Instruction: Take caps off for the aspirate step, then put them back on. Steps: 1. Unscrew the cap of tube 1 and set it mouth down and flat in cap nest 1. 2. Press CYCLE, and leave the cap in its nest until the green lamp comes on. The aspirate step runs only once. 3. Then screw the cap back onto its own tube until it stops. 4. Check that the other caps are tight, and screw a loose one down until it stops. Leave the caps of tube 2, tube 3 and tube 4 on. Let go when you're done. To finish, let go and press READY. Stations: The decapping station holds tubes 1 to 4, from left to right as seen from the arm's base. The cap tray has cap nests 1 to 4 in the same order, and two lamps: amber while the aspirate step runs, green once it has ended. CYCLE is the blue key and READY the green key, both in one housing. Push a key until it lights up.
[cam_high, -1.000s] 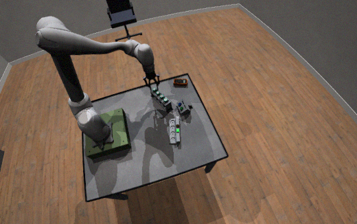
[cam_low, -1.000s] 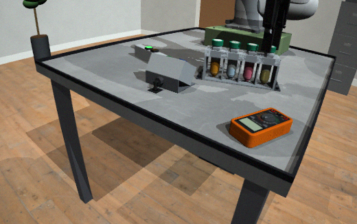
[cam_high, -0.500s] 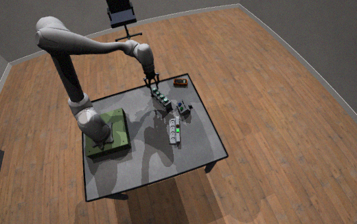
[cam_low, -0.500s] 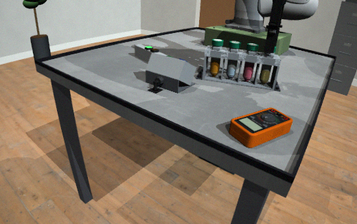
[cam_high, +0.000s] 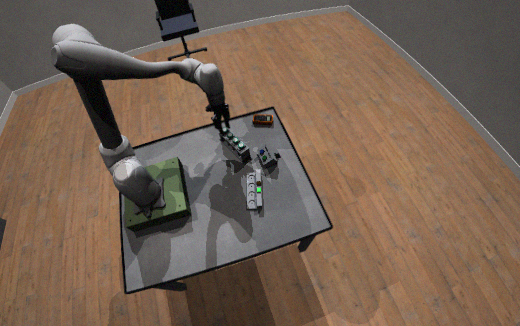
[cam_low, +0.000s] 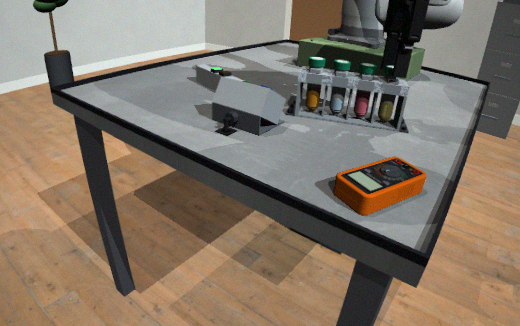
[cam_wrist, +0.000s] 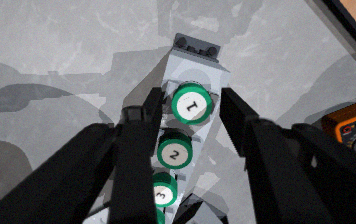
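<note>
The green lamp (cam_high: 259, 189) on the cap tray (cam_high: 253, 199) is lit, and cap 1 (cam_wrist: 191, 104) sits on its tube in the station (cam_low: 350, 95). So the aspirate step looks finished and the cap is back on. The gripper (cam_wrist: 192, 107) hangs over cap 1, fingers apart on both sides, not touching it, holding nothing. I think checking caps 2 (cam_wrist: 174, 152) to 4 and pressing READY remain.

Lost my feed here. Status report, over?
Gripper open, fingers straddling cap 1, gaps both sides. Cap on its tube. Green lamp lit. Nothing in the way.
</note>
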